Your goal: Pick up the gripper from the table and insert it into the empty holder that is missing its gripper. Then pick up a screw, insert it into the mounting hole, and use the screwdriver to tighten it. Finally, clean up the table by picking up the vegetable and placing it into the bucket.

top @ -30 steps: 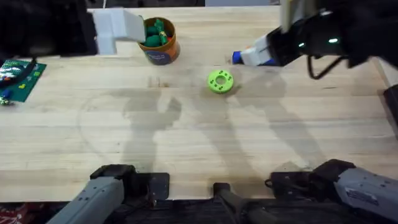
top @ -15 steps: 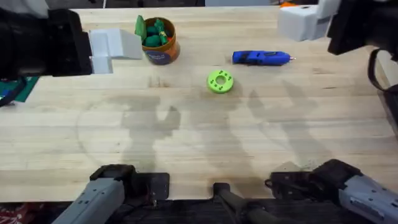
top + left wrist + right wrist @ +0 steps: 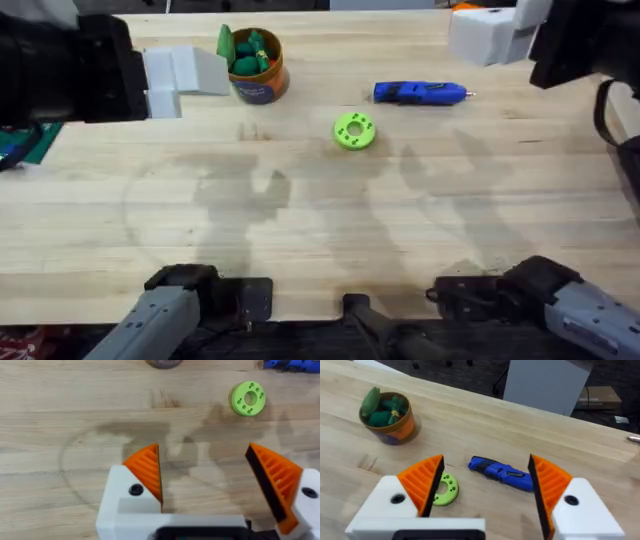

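The blue screwdriver [image 3: 420, 93] lies flat on the table, right of the bucket [image 3: 256, 66]; it is also in the right wrist view [image 3: 502, 473]. Dark green vegetable pieces [image 3: 246, 58] sit inside the tan-orange bucket [image 3: 388, 419] beside a brighter green pointed piece [image 3: 223, 42]. My left gripper [image 3: 200, 72] hovers open just left of the bucket, nothing between its orange pads [image 3: 148, 469]. My right gripper [image 3: 478, 36] hangs open at the far right, above and beyond the screwdriver, also empty [image 3: 485, 485]. The loose gripper, holder and screw are out of view.
A bright green disc with holes [image 3: 354, 131] lies mid-table, in front of the screwdriver; it also appears in the wrist views [image 3: 247, 398] [image 3: 445, 489]. A green board [image 3: 22, 146] lies at the left edge. Bare wood spreads across the table's near half.
My right gripper has lifted off the screwdriver and drawn back to the far right, leaving the tool flat on the table. The left gripper shifted slightly toward the table's near side, uncovering the bucket's bright green piece.
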